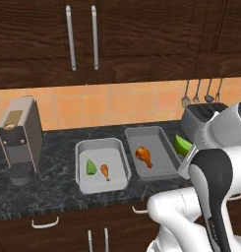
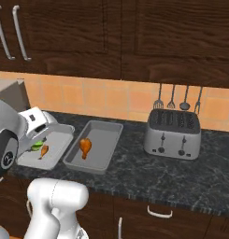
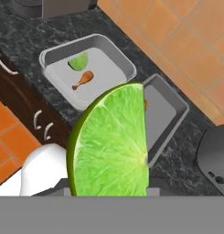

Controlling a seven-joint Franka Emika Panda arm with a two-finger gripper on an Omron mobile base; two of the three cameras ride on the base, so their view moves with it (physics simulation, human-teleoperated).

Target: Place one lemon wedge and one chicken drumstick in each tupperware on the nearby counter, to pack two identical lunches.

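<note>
Hand [image 3: 109, 194]: pinching a lemon wedge [image 3: 111, 144], above the tabletop [image 1: 53, 197] right of the right tupperware [image 1: 164, 170].
Left tupperware [image 1: 82, 184]: wedge and drumstick inside.
Right tupperware: drumstick [image 1: 144, 156] alone.
Risk: wedge released early lands on tabletop or rim.
Hand view shows the grip; left base view shows the wedge beside the tray.

The big green lemon wedge [image 3: 111, 144] hides the dark finger tips and part of the right light-grey tray [image 3: 166, 121]. The silver toaster [image 3: 216, 155] is cut off.
</note>
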